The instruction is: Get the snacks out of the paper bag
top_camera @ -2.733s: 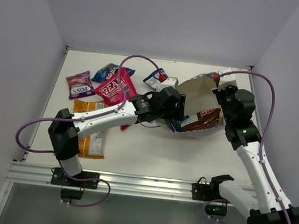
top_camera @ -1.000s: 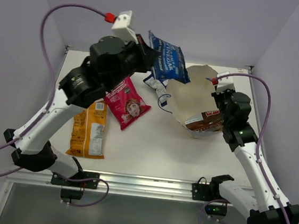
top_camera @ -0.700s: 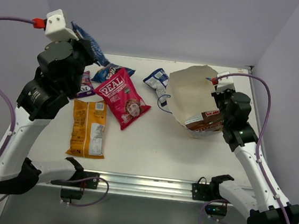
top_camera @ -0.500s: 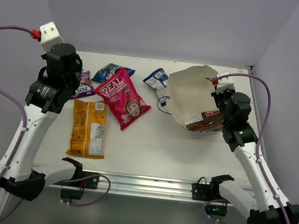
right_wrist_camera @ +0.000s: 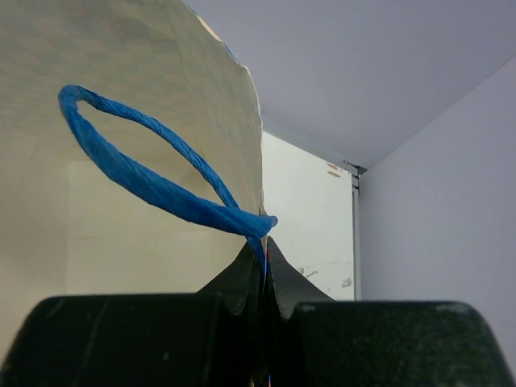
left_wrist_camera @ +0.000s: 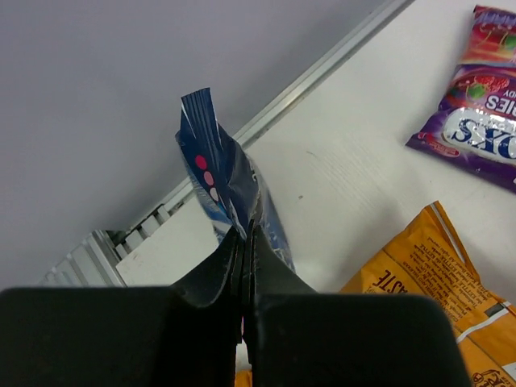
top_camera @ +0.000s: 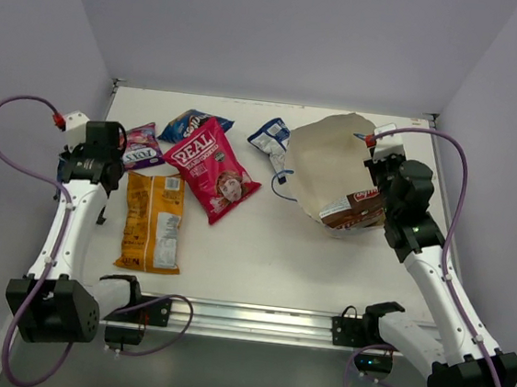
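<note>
Left gripper (left_wrist_camera: 244, 234): pinched tight on one crimped edge of a dark blue packet (left_wrist_camera: 230, 181); the packet stands out past the fingertips.
Its place: over the table's (top_camera: 262, 249) left edge, just beside the orange-yellow packet (left_wrist_camera: 423, 266); whether it touches the surface I cannot tell.
Feel, judged: light, crinkly foil, slick on the faces. The flat seam is the sound hold; a grip on the puffed middle would likely slide.
Right gripper (right_wrist_camera: 264, 250): closed on the rim of the paper bag (right_wrist_camera: 121, 97), right where the blue cord handle (right_wrist_camera: 145, 181) meets it, propping the mouth open.
Bag: at the right of the table, tan inside showing. Soft paper, likely to tear at the rim if hauled on.
Inside it: brown-and-white chip bag (top_camera: 354, 204), partly showing at the lower edge. Bulky, fragile contents; take it by its end seam.
Laid out on the table: pink-red packet (top_camera: 208, 165), pink-purple packet (left_wrist_camera: 484, 121), small blue packet (top_camera: 192, 124), blue-white packet (top_camera: 269, 136).
</note>
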